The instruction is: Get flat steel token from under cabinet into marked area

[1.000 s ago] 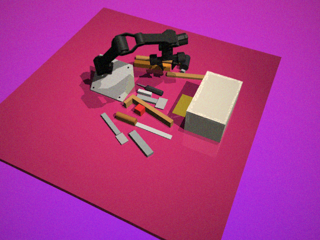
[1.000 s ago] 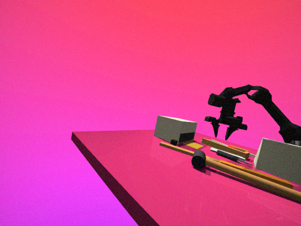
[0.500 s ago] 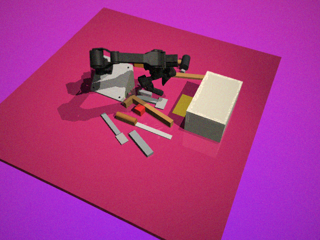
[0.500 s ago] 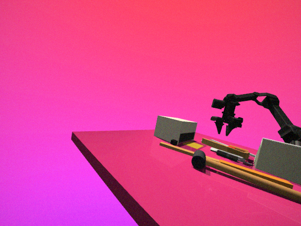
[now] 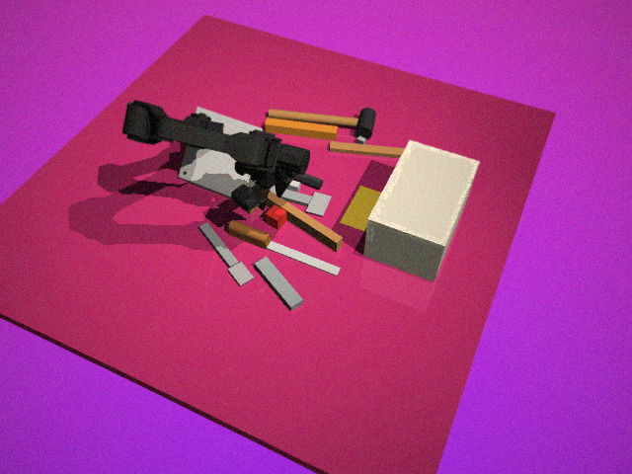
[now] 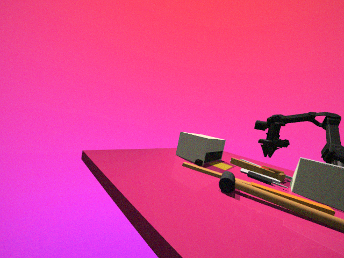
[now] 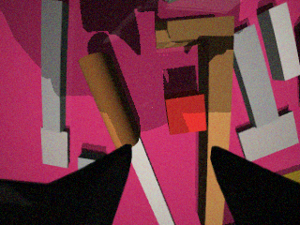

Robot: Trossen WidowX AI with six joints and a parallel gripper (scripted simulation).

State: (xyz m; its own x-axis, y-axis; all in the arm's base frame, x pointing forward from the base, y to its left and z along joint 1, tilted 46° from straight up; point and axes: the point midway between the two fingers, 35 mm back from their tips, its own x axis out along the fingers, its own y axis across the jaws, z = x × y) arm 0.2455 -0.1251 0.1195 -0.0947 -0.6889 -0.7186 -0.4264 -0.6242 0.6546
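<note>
The cream cabinet [image 5: 408, 194] [image 6: 190, 147] stands on the table, with a dark low opening [image 6: 213, 156] at its front. The yellow marked area [image 5: 359, 208] [image 6: 221, 165] [image 7: 294, 177] lies before that opening. The token is not visible. A wooden L-shaped hook [image 5: 311, 224] [image 6: 255, 167] [image 7: 219, 141] lies on the table, its short leg toward the arm's base. My gripper [image 5: 265, 202] [image 6: 267, 156] [image 7: 171, 151] is open and empty, pointing down high above the hook and a red cube [image 5: 276, 216] [image 7: 186, 114]. The cube lies inside the hook's angle.
A brown-handled tool [image 5: 249, 233] [image 7: 108, 98] and a grey square-ended tool [image 5: 216, 245] [image 7: 52, 103] lie beside the hook. Another square-ended tool [image 5: 319, 203] lies opposite, and a grey bar [image 5: 277, 282] in front. A mallet [image 5: 366, 120] [image 6: 227, 181], orange bar [image 5: 301, 129] and stick [image 5: 364, 149] lie behind.
</note>
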